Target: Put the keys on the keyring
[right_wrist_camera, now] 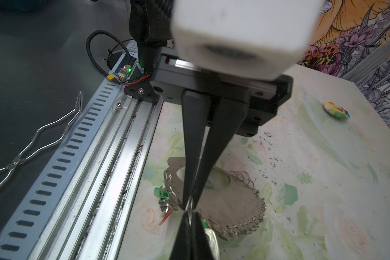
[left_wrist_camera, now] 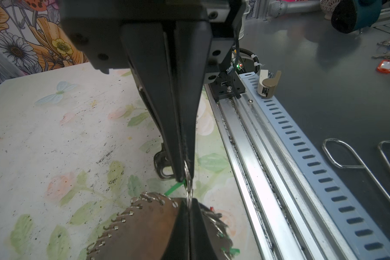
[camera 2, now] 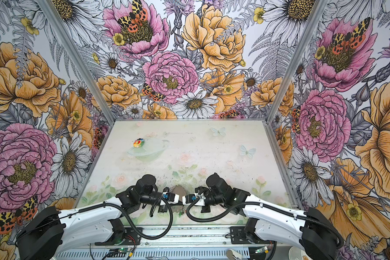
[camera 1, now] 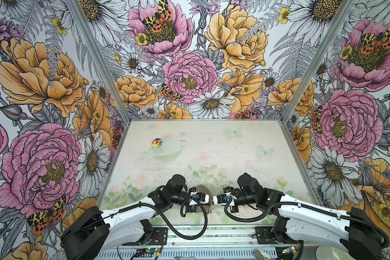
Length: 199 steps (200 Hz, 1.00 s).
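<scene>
Bright even light; faint shadows; wide-angle bending at edges; wrist views blurred up close, rails glaring.

Both arms reach in low from the near corners, the left arm from 7 o'clock and the right arm from 5 o'clock. Their elbows are bent so the forearms lie nearly level and face each other. The left gripper points toward 3 o'clock, the right gripper toward 9 o'clock. They meet tip to tip at 6 o'clock of the surface. In both wrist views each gripper's jaws are pressed together, pinching the same wire loop.
</scene>
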### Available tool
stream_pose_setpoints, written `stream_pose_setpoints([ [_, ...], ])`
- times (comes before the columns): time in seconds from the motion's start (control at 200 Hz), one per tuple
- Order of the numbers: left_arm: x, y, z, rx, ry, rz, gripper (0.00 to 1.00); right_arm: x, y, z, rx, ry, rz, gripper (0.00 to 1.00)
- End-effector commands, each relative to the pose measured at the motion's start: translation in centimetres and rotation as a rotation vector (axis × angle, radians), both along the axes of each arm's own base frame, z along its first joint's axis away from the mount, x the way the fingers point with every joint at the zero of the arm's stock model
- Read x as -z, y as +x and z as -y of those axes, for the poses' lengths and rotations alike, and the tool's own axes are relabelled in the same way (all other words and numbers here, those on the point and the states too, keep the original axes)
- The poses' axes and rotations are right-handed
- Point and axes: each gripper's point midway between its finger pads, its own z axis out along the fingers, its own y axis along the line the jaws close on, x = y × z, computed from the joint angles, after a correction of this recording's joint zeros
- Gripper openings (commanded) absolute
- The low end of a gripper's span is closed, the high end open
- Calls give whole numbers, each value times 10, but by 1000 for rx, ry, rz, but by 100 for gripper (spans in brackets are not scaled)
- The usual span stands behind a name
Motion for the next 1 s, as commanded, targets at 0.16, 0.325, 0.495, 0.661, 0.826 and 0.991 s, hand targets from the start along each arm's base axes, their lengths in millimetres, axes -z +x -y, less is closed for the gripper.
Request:
stream_pose_setpoints([
  [0.16,-27,-17,11,122,-90,58,0,-23,19,-9,16,48,70,0],
  [0.325,-23,-16,12,123,-78,56,0,-23,23,-8,31,43,85,0],
  [0.495,-16,-12,12,110,-51,72,0,-15,31,-6,57,14,93,0],
  [0.661,-12,-11,11,109,-39,76,0,-12,30,-5,55,10,85,0],
  [0.826,-10,-15,9,132,-36,83,0,-8,31,-3,58,-8,92,0],
  [0.991,-8,-17,9,146,-31,85,0,-7,34,-2,58,-17,81,0],
])
